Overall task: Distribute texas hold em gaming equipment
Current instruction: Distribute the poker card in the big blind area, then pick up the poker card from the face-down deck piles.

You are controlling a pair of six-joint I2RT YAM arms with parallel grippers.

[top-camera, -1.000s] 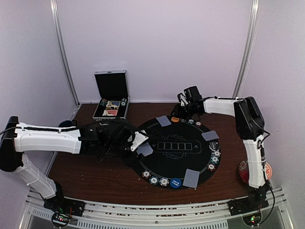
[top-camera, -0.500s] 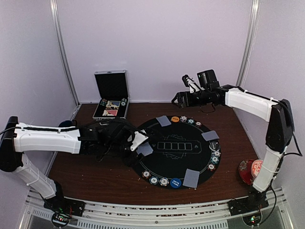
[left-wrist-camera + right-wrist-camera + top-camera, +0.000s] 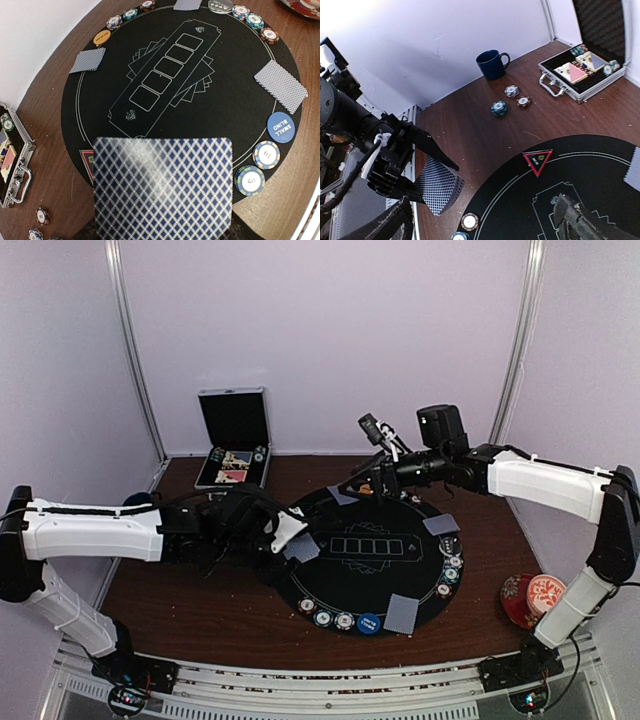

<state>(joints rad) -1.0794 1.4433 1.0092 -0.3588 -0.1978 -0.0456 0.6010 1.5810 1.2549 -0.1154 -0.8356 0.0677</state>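
Now | open case (image 3: 233,466): chips (image 3: 609,69), cards (image 3: 583,66) inside | left fingers (image 3: 432,149) pinch deck (image 3: 162,187) | right fingers (image 3: 577,219) spread

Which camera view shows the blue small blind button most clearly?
Left wrist view: the blue button is large there, its lettering readable. The top view shows it small, at the mat's near edge. The right wrist view misses it.
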